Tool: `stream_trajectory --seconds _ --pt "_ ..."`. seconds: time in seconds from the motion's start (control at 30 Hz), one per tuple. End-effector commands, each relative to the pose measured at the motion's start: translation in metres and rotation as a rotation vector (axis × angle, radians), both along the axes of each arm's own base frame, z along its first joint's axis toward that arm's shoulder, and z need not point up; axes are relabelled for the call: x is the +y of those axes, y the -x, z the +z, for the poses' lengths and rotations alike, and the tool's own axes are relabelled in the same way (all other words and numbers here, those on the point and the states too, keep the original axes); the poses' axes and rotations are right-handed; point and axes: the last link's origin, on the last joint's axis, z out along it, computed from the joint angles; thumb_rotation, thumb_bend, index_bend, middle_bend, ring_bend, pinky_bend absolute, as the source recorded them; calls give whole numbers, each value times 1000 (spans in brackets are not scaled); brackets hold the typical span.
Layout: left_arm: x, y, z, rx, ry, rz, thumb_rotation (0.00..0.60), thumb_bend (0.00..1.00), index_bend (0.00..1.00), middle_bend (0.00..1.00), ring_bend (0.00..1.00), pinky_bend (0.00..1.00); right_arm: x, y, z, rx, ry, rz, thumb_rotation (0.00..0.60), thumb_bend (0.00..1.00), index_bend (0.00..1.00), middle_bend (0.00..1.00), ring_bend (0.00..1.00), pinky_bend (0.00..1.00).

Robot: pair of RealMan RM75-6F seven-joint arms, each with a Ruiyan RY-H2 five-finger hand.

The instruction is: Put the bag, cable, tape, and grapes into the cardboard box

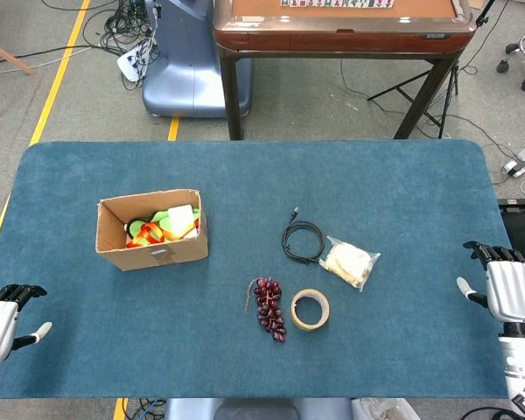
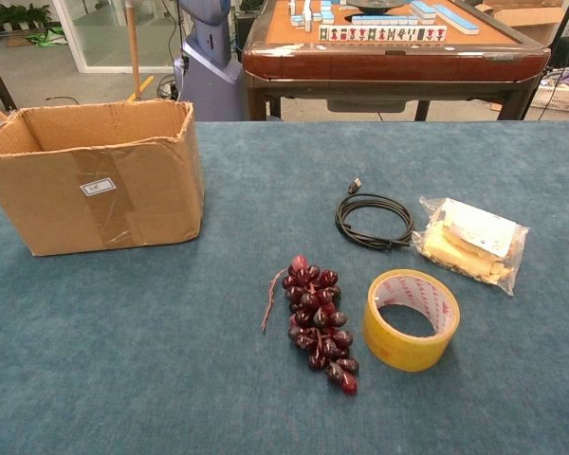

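None of these four packed yet: grapes [image 2: 317,322], tape [image 2: 412,318], cable [image 2: 373,219] and bag [image 2: 470,240] lie clustered right of the cardboard box [image 2: 100,180]. Left hand [image 1: 2,319] and right hand [image 1: 507,284] hover empty at the table's near corners, fingers loosely apart. Likely next: a reach inward for a first pick.

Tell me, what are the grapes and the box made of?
The grapes look like shiny plastic: each dark red berry has a glossy, even gleam, though real fruit can't be ruled out. The box looks like matte brown cardboard, with creased walls and clear tape.
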Motion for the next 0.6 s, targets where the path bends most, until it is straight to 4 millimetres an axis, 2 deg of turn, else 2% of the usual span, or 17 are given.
stream_trajectory --seconds 0.03,0.4,0.53,0.6 --pt "-1 2 -1 3 4 9 600 129 396 421 316 517 -1 0 -1 3 -5 -2 600 195 332 445 369 388" --pt "0 3 0 -42 15 16 600 129 388 421 321 520 3 -3 -1 -4 -5 4 600 195 333 446 370 388" --pt "4 4 -3 -105 23 12 600 124 345 415 326 526 6 -5 0 -3 2 8 600 195 332 445 370 388" --pt "6 5 -5 -141 29 20 600 103 300 376 318 527 8 -6 0 -1 4 11 600 195 332 446 370 388"
